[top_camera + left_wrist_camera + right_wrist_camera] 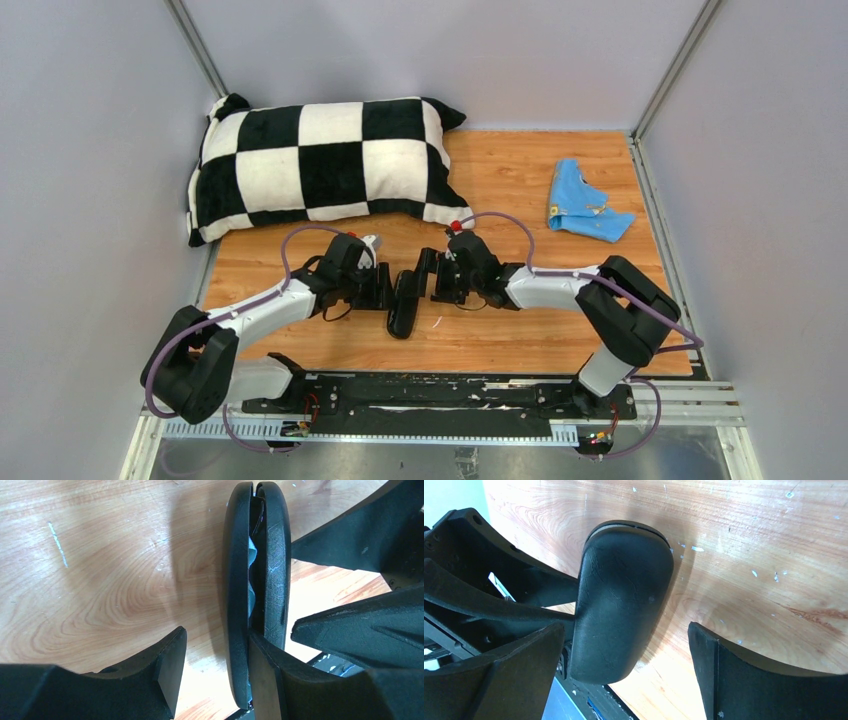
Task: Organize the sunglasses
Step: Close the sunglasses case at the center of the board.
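Note:
A black oblong case point(405, 308) stands on its long edge on the wooden table, between my two grippers. In the left wrist view its two halves point(232, 580) are almost shut, and a narrow slit shows a grey-blue fold point(251, 575) inside. My left gripper point(388, 288) point(215, 645) is open: one finger sits at the slit, the other stands apart from the near half. My right gripper point(432, 283) point(624, 630) is open around the case's end point(624, 595), which lies close to its left finger. The sunglasses are hidden from every view.
A black-and-white checked pillow point(320, 165) lies at the back left. A blue cloth point(585, 212) lies crumpled at the back right. The black base rail point(430, 400) runs along the near edge. Grey walls close in the table on three sides.

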{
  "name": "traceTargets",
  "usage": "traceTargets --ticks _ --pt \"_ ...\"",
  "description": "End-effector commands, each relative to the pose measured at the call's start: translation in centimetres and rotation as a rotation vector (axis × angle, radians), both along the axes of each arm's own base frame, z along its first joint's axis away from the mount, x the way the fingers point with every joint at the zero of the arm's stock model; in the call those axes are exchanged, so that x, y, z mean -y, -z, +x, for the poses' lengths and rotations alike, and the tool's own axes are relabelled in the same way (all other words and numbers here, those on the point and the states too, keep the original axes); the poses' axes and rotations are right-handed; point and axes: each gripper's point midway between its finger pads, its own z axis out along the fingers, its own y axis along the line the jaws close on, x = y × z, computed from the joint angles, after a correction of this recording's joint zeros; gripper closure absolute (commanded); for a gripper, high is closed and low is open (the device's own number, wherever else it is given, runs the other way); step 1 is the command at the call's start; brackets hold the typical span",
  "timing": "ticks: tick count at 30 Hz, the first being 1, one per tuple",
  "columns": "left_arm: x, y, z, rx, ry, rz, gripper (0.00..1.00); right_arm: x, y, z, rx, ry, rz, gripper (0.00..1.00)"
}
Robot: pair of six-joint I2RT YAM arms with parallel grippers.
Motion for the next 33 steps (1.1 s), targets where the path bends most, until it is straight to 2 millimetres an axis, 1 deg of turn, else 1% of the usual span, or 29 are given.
traceTargets --ticks 1,7,10,14,17,20,24,27,30,33 --pt "0.8 -0.1 -0.6 -0.007 0.033 -0.042 0.47 -1.1 -0.1 -0.2 -0.04 0.004 0.032 0.0" --pt "1.2 0.1 -0.7 -0.017 0.028 -0.077 0.47 -1.6 1.7 -0.2 -0.122 0.043 0.045 0.0" --pt "1.7 0.2 -0.8 -0.039 0.008 -0.147 0.48 -2.2 2.0 -0.4 -0.157 0.05 0.098 0.0" --pt "1.5 0.7 -0.7 -0.06 -0.022 -0.199 0.49 -2.7 2.4 -0.6 -0.185 0.047 0.13 0.01" --pt "1.3 0.9 -0.8 -0.069 -0.022 -0.201 0.49 -2.6 2.5 -0.5 -0.183 0.052 0.127 0.09" --pt "1.2 1.0 -0.9 -0.069 -0.021 -0.201 0.49 -2.6 2.5 -0.4 -0.176 0.05 0.118 0.2" --pt "1.3 0.7 -0.8 -0.065 -0.017 -0.206 0.49 -2.3 3.0 -0.4 -0.176 0.049 0.084 0.38" --pt "1.1 0.6 -0.8 -0.063 -0.011 -0.191 0.47 -1.9 3.3 -0.4 -0.174 0.052 0.043 0.51" --pt "0.7 0.3 -0.9 -0.058 -0.006 -0.159 0.41 -0.8 4.1 -0.4 -0.178 0.065 -0.052 0.55" --pt "0.2 -0.2 -0.8 -0.038 -0.004 -0.129 0.37 0.4 4.5 0.1 -0.153 0.084 -0.156 0.58"
